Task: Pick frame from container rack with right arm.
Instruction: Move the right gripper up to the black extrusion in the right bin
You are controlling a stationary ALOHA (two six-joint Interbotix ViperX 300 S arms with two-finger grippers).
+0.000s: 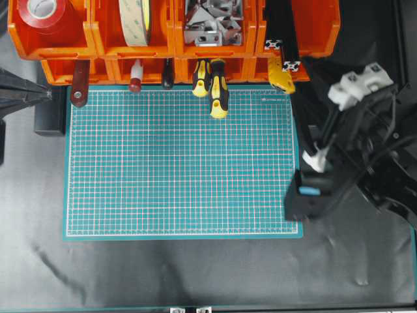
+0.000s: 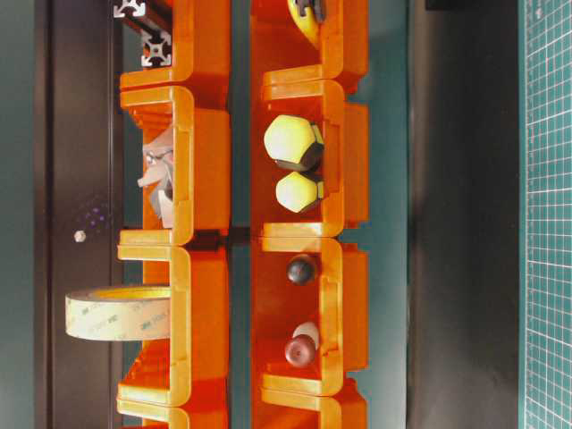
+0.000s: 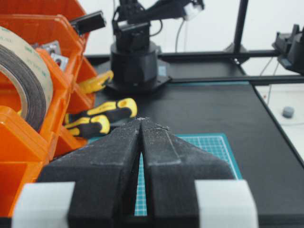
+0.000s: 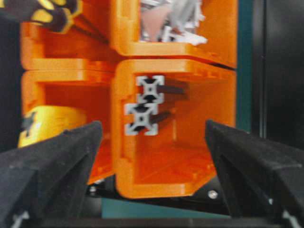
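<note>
Jaws on the right gripper [image 4: 152, 156] are spread wide with nothing between them, and they're pointed straight at the open front of an orange bin. Left gripper [image 3: 141, 142] has its jaws pressed together, parked high up, off the left edge of the green mat [image 1: 182, 163], doing nothing.

Past the right fingertips sit two frames [image 4: 145, 105], stacked one on the other, pale slotted ends facing out, tucked against one wall of that bin. From above, that's the rack's [image 1: 176, 45] far right end, and the frames [image 1: 281, 55] run back as black bars.

What could go wrong, I'd guess: the two bars touch, so closing around one may drag or pinch both. A finger could also catch the bin's front lip or its side wall, since the frames hug that wall. The yellow thing [image 4: 52, 123] in the next bin is close too.

Room looks better on the bin's open side, and the mat in front is bare for pulling out.
</note>
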